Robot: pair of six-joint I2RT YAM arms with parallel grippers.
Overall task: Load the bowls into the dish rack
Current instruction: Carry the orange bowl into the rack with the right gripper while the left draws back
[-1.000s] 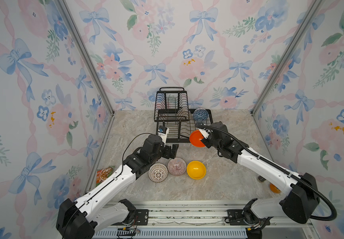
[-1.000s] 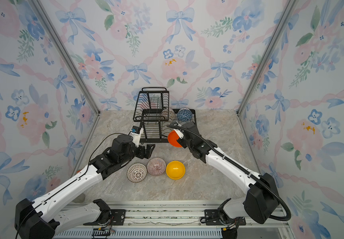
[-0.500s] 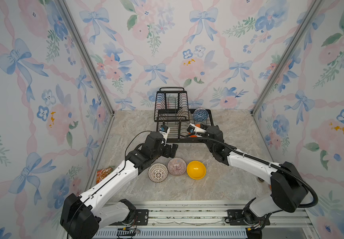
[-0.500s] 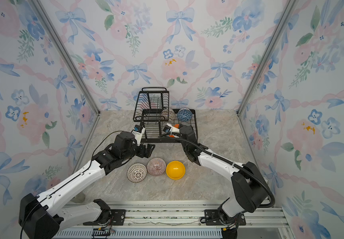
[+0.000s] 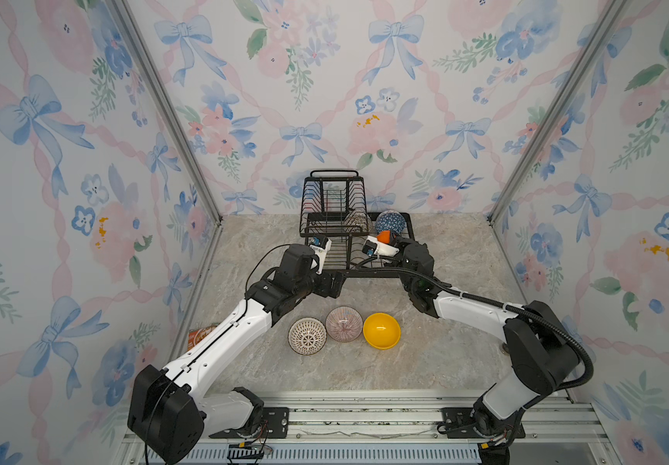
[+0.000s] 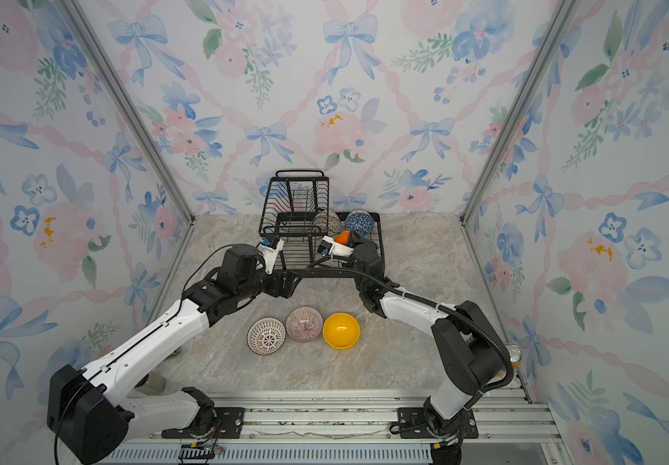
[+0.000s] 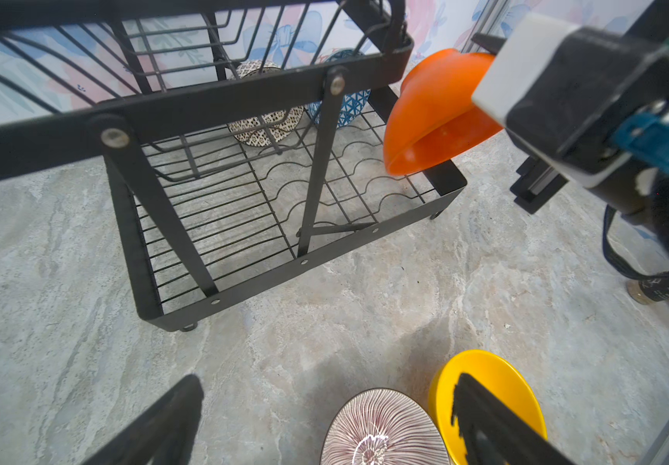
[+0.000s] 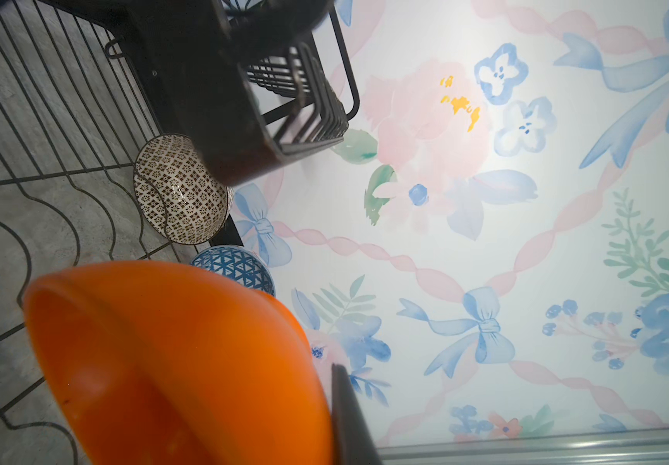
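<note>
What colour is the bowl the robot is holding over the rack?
The bowl is plain orange, no pattern. The right wrist view shows it best.

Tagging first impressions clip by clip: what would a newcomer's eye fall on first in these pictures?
The bright orange bowl stands out, clamped tilted in the right pincer over the right side of the black dish rack, near the blue bowl and mosaic bowl standing at its back. Next comes the row on the marble table in front: lattice bowl, striped bowl, yellow bowl.

Bright even light; soft shadows on table [image 5: 425, 362]; wrist views warped; near dish rack [image 8: 212, 100] blurred.
</note>
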